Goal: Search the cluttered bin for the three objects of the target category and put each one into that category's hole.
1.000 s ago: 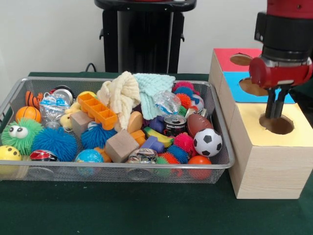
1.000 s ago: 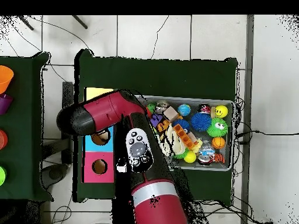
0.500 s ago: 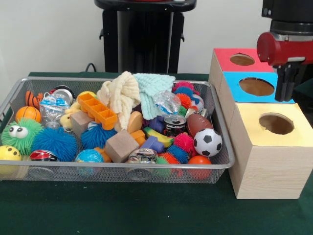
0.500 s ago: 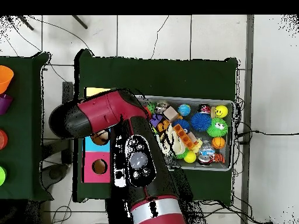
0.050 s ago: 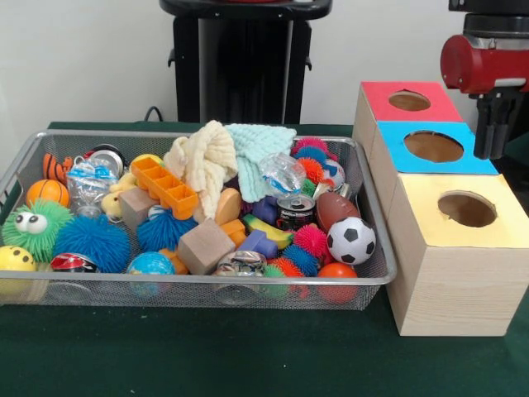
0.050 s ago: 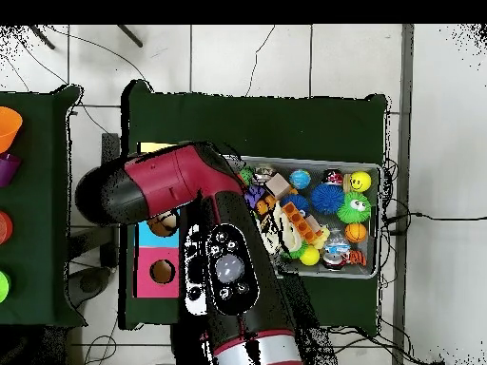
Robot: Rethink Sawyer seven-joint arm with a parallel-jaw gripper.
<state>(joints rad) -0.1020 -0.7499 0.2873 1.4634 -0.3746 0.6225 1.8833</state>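
- Wire mesh bin (image 5: 376, 248) stands on the green counter (image 5: 248, 356), filled with clutter.
- Contents include a soccer ball (image 5: 350, 240) at the right front, a brown toy football (image 5: 335, 208) just behind it, a crushed can (image 5: 295, 212), an orange ice tray (image 5: 165, 187), cream and mint cloths (image 5: 231, 153), a foam block (image 5: 205, 246) and spiky balls, one green with eyes (image 5: 35, 225).
- The toy football lies tilted, long axis running from upper left to lower right.
- Sorting box (image 5: 450, 273) sits just right of the bin, with a yellow hole (image 5: 467, 208), a blue hole (image 5: 433, 145) and a red hole (image 5: 408, 100); nothing visible inside them.
- End effector (image 5: 489, 136) hangs above the box's right edge, holding nothing; the fingers are together.
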